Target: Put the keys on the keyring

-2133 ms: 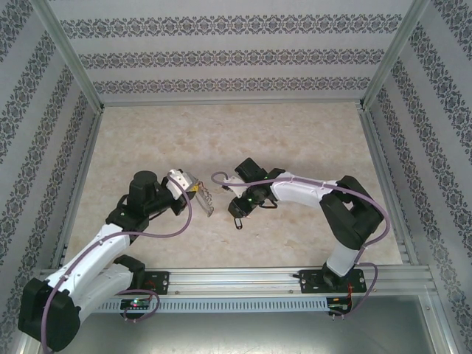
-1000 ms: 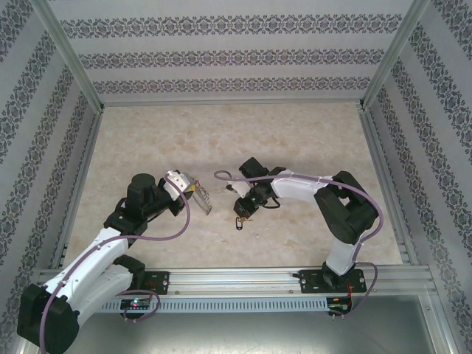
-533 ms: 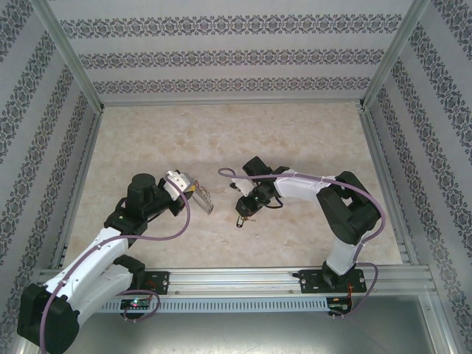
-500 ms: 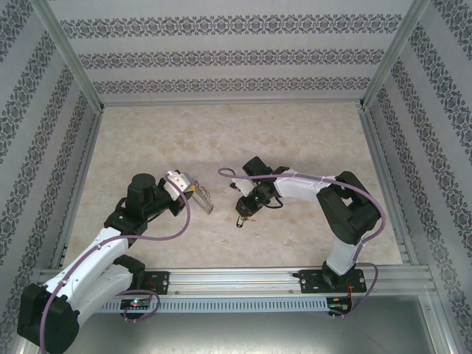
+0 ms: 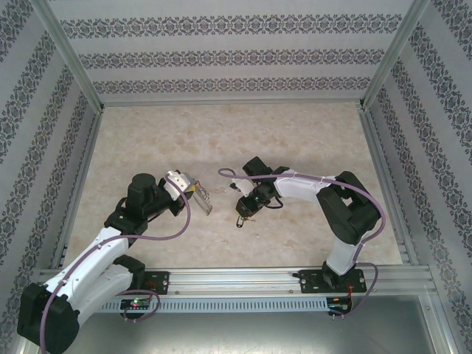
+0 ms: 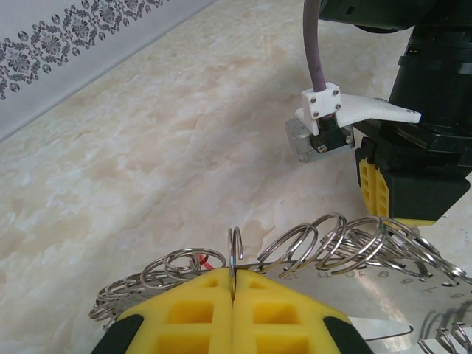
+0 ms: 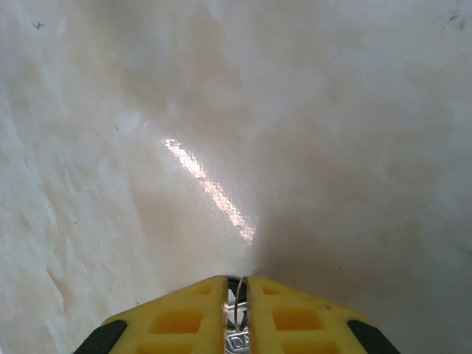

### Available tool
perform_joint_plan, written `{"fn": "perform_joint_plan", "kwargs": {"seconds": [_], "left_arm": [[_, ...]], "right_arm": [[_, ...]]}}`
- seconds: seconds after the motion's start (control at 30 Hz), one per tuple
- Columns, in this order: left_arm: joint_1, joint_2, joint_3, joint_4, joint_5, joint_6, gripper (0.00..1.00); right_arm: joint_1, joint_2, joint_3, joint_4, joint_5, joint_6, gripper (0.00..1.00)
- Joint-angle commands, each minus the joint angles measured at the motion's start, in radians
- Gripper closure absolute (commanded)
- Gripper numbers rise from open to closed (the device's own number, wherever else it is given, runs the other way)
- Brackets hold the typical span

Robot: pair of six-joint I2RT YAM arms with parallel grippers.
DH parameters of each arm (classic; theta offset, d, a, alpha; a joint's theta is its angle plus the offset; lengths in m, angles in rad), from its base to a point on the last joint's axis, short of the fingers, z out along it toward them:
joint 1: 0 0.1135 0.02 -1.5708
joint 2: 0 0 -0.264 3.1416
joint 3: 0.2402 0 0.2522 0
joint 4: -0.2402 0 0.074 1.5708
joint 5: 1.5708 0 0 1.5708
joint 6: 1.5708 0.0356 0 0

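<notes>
A: Marble-look tabletop [image 5: 295, 133], glossy. What changed?

B: The right gripper [image 7: 236, 289] has backed slightly away from the keyring [image 6: 346, 247], its yellow ribbed pads part open around the dark-tagged key [image 7: 236, 323], so threading probably needs another approach. The left gripper [image 6: 233, 284] is clamped tight on one thin silvery wire ring.
</notes>
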Motion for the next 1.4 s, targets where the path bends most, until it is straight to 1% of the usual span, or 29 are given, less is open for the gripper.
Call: {"fn": "perform_joint_plan", "kwargs": {"seconds": [0.0,0.37,0.53,0.9,0.93,1.07,1.17,1.23,1.37], "left_arm": [[-0.007,-0.003,-0.004,0.038,0.009,-0.013,1.0],[-0.008,0.0,-0.002,0.038,0.011,-0.012,1.0],[-0.008,0.002,0.0,0.04,0.011,-0.012,1.0],[-0.008,0.017,0.007,0.038,0.02,-0.011,1.0],[-0.007,0.017,0.006,0.04,0.02,-0.011,1.0],[-0.006,0.019,0.008,0.043,0.027,-0.014,1.0],[-0.007,0.028,0.013,0.042,0.045,-0.012,1.0],[-0.007,0.042,0.019,0.042,0.071,-0.011,1.0],[-0.007,0.093,0.04,0.048,0.173,-0.011,1.0]], "right_arm": [[0.0,-0.002,-0.012,-0.022,-0.002,0.003,0.86],[0.002,0.016,-0.004,-0.032,-0.012,0.007,0.85],[0.003,0.027,0.004,-0.038,-0.012,0.005,0.86],[-0.002,-0.001,0.001,-0.029,-0.017,0.004,0.98],[-0.004,-0.01,-0.003,-0.023,-0.02,0.004,1.0],[-0.012,-0.061,-0.019,-0.003,-0.034,0.004,1.0],[-0.031,-0.128,-0.047,0.03,-0.048,0.013,1.0],[-0.047,-0.188,-0.077,0.06,-0.068,0.012,1.0],[-0.064,-0.309,-0.126,0.098,-0.059,-0.01,1.0]]}}
